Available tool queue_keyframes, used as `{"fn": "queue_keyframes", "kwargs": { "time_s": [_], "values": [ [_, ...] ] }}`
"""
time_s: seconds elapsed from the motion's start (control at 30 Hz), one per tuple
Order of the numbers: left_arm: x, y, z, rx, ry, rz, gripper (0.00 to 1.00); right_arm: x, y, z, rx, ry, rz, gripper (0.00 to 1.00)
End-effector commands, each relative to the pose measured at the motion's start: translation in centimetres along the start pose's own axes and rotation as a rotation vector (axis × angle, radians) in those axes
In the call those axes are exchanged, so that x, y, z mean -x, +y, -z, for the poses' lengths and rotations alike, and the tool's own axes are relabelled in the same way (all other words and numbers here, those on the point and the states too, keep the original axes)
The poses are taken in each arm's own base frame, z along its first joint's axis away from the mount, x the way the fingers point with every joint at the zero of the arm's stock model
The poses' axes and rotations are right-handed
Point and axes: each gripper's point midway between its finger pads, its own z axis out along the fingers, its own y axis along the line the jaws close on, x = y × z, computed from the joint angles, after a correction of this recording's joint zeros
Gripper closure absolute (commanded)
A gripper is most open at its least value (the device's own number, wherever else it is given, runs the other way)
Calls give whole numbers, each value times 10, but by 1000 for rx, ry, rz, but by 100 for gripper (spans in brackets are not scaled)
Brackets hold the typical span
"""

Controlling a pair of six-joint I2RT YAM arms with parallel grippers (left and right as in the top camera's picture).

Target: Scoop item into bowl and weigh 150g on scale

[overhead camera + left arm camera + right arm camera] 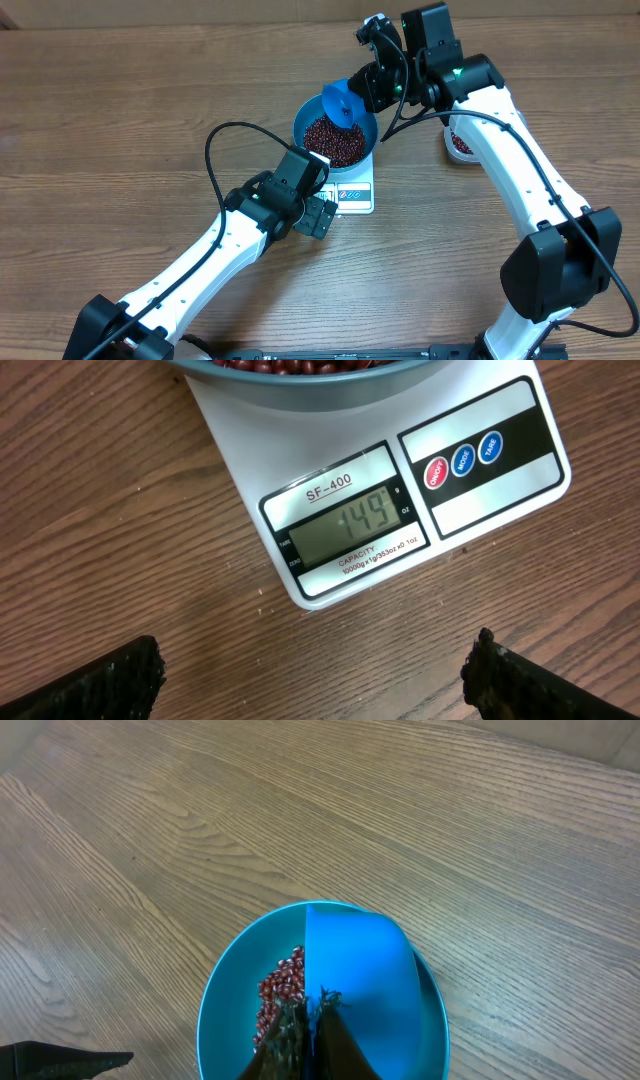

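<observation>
Looking from the near side first, I see my left gripper (pixel 318 215) wide open and holding nothing, just near-left of the scale (pixel 500 510), whose display (pixel 350 525) reads 149. The bowl (pixel 305 125) sits on the scale with the beans (pixel 335 140) heaped inside it. Right over the far side of the bowl hangs the blue scoop (pixel 340 102), pinched tight in my right gripper (pixel 372 88) with its handle pointing far and right, so I think just a few more beans must drop straight down.
</observation>
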Motion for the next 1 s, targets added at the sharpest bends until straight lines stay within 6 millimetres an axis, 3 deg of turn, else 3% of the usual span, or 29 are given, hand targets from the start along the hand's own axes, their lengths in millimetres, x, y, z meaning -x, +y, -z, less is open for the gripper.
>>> {"fn": "queue_keyframes", "kwargs": {
  "time_s": [0.0, 0.43, 0.7, 0.97],
  "values": [
    [0, 3, 0, 11, -1, -15, 1, 17, 5, 14, 9, -50, 15, 96],
    [0, 3, 0, 11, 0, -15, 0, 22, 7, 17, 15, -64, 21, 96],
    [0, 3, 0, 12, 0, -15, 0, 47, 7, 45, 0, -121, 32, 96],
    [0, 3, 0, 12, -1, -15, 1, 47, -5, 64, -26, -112, 7, 96]
  ]
}}
